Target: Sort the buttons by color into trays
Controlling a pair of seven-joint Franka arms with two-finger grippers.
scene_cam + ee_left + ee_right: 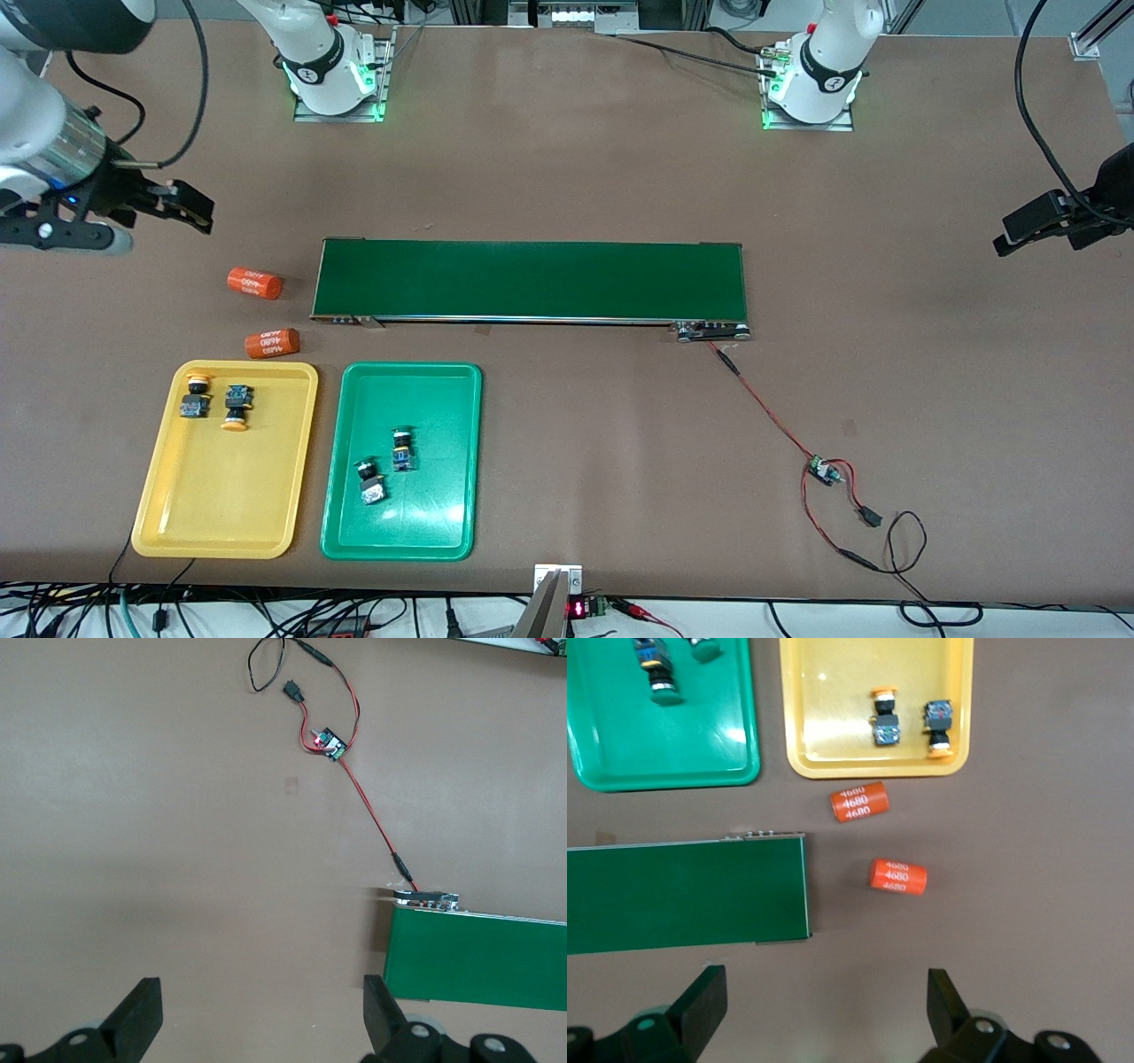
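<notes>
I see all four buttons already in trays: two yellow-orange buttons (215, 403) lie on their sides in the yellow tray (177, 496), at its end toward the conveyor belt (530, 280); two green buttons (387, 465) lie tipped near the middle of the green tray (443, 532). Colors match, so I judge the sort done.

Handling guess: small, light, rigid plastic switches; the round caps look slick and would roll out of a pinch. I'd grip across the squarish dark body, not the cap.

Right end effector (182, 206) is released, jaws wide, holding nothing, up over bare bench (567, 159) beside the two orange cylinders (264, 313), well apart from both trays. Left end effector (1028, 226) is also released and empty, waiting over the left arm's end of the bench, well clear of every button.
</notes>
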